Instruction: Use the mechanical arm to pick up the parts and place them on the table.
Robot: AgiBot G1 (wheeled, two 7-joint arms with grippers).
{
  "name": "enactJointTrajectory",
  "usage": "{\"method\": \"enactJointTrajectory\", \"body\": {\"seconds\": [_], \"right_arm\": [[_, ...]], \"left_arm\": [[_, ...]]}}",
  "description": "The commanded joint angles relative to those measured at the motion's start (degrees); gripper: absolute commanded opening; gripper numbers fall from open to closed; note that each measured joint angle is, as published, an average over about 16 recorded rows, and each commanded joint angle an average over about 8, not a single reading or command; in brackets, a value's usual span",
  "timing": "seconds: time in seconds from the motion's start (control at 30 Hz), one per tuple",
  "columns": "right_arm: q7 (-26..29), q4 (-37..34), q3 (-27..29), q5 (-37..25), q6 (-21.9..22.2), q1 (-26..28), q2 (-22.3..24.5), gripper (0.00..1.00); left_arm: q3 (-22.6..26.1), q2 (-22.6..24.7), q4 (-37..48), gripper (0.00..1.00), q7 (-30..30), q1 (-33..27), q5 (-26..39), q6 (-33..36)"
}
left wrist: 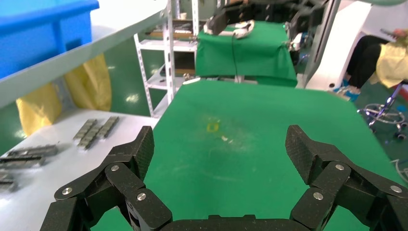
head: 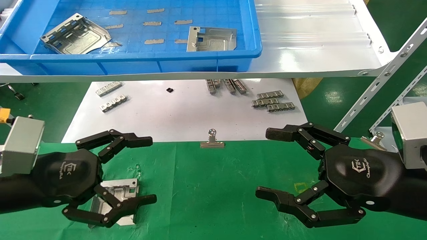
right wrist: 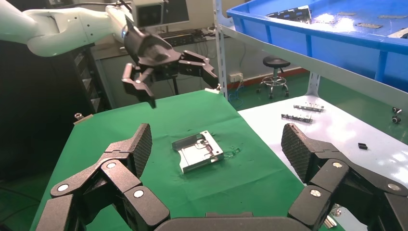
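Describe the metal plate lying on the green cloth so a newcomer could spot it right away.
Start at the table covered in green cloth, nearest the robot. Look to its left side, under the open left gripper, which hangs above it. There lies a silvery stamped metal plate; unlike the two similar plates up in the blue bin, it rests alone on the cloth.

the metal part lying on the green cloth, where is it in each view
Head view: the metal part lies low on the left, on the green cloth, under the open left gripper.
Left wrist view: not in it; only cloth shows between the fingers.
Right wrist view: the part lies mid-picture on the cloth, the left gripper above it, apart.
Shared landmark: the blue bin on the white shelf.
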Motion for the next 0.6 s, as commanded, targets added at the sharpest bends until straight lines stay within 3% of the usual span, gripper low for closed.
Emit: {"method": "enactJointTrajectory", "body": {"seconds": [0.03,0.6], "right_arm": [[0.0,0.0,0.0,0.0,0.0,0.0,0.0,1.00],[0.0,0.0,0.0,0.0,0.0,0.0,0.0,1.00]], "left_arm": [[-1.1,-0.2,-1.8,1.00,-1.4,0.9,-0.3,-0.2],[-8.5,-1.8,-13.7,1.00,-10.0,6.7,-2.3,-1.5]]}}
